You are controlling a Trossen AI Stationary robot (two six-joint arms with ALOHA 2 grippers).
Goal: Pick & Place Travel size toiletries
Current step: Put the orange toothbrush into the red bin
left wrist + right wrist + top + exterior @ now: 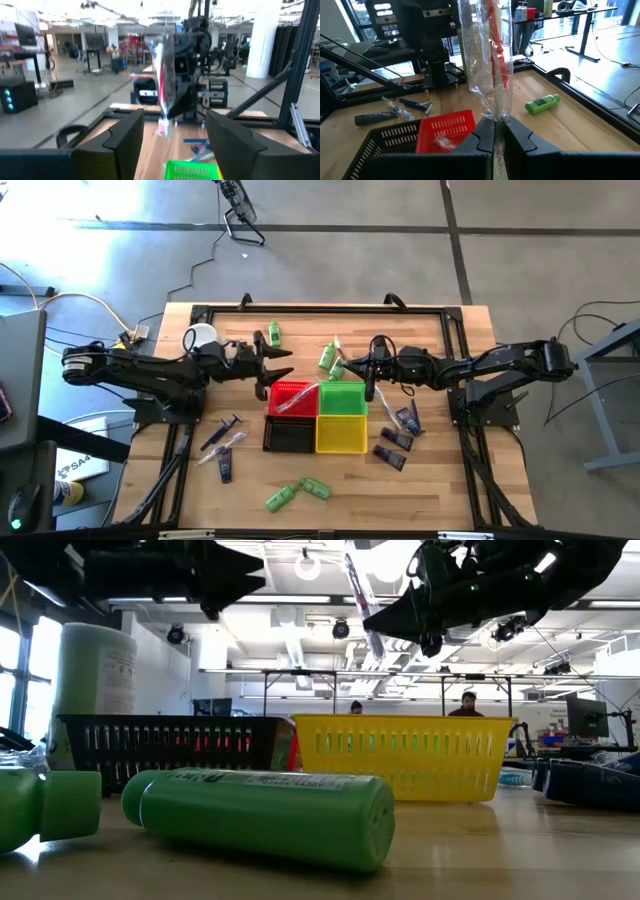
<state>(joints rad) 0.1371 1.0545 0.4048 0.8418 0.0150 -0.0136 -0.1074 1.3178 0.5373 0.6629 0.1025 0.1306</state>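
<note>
Low view, green bottle [265,815] – label unreadable

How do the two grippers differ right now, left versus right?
The left gripper is open and holds nothing; the right gripper is shut on a clear-wrapped toothbrush. The left gripper stands over the wood beside the red basket; the right gripper stands behind the green basket. Both point toward the table's middle.

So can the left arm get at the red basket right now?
Probably yes: the left gripper is open and empty high up behind the red basket, nothing between them. The right gripper, shut on a wrapped toothbrush, is beside it.
</note>
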